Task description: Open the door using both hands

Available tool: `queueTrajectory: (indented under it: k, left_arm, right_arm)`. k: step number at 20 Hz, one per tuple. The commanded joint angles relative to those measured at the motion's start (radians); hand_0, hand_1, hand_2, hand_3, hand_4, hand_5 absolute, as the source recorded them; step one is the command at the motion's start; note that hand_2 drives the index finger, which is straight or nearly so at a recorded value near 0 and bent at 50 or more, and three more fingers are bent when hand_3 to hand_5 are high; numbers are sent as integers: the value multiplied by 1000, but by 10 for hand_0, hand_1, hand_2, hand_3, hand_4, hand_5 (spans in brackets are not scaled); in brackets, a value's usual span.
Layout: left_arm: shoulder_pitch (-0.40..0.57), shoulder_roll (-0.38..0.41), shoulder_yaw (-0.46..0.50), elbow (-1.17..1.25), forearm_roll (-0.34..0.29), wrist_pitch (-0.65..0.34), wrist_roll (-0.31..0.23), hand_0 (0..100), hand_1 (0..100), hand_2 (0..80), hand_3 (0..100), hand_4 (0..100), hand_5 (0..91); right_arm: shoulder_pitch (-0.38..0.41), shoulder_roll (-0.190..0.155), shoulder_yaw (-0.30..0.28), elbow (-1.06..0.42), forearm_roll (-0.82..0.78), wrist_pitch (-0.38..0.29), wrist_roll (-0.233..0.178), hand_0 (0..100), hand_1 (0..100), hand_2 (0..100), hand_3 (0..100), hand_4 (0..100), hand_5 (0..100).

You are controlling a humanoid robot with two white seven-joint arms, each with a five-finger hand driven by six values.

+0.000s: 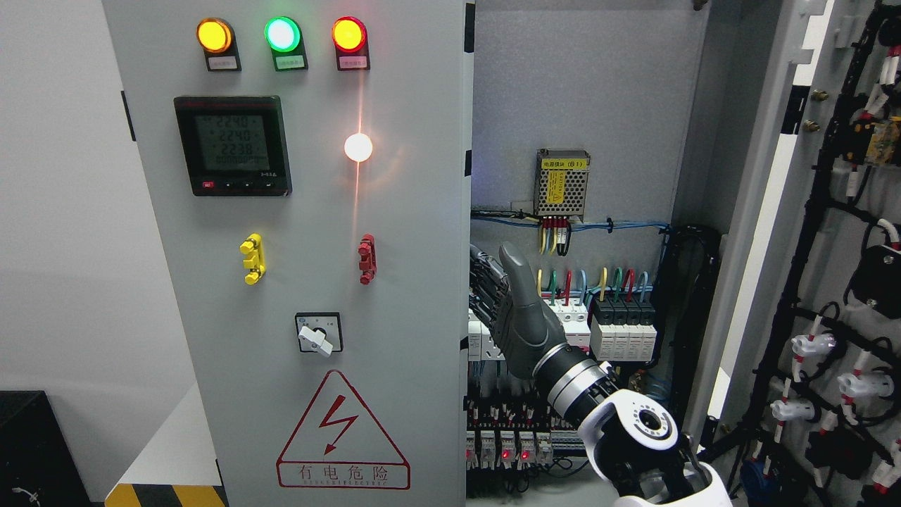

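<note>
The left door [295,267], a stiff, probably heavy sheet-metal panel with slippery paint and no handle, stands before the cabinet's left half, and the right hand [510,310], thumb raised, hooks its fingers on that door's free right edge, the likeliest hold.

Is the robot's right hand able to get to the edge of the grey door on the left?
Probably yes: the right hand is already at the grey metal door's right edge, with nothing between them.
</note>
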Motion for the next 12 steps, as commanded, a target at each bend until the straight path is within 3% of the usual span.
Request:
queueTrajectory:
  k: [1, 6, 9, 12]
  left_arm:
    - [20, -5, 0, 6, 0, 0, -1, 0, 0, 0, 0, 0, 0]
    - [20, -5, 0, 6, 0, 0, -1, 0, 0, 0, 0, 0, 0]
    - [20, -5, 0, 6, 0, 0, -1, 0, 0, 0, 0, 0, 0]
    - [20, -5, 0, 6, 0, 0, -1, 0, 0, 0, 0, 0, 0]
  right_arm:
    - [-11, -2, -26, 73, -3, -3, 9, 0, 0, 0, 0, 0, 0]
    - [-23, -4, -26, 87, -61, -1, 10, 0, 0, 0, 0, 0, 0]
    - [-30, -34, -25, 94, -115, -1, 10, 0, 0, 0, 0, 0, 0]
    - [-44, -41, -26, 109, -117, -1, 10, 0, 0, 0, 0, 0, 0]
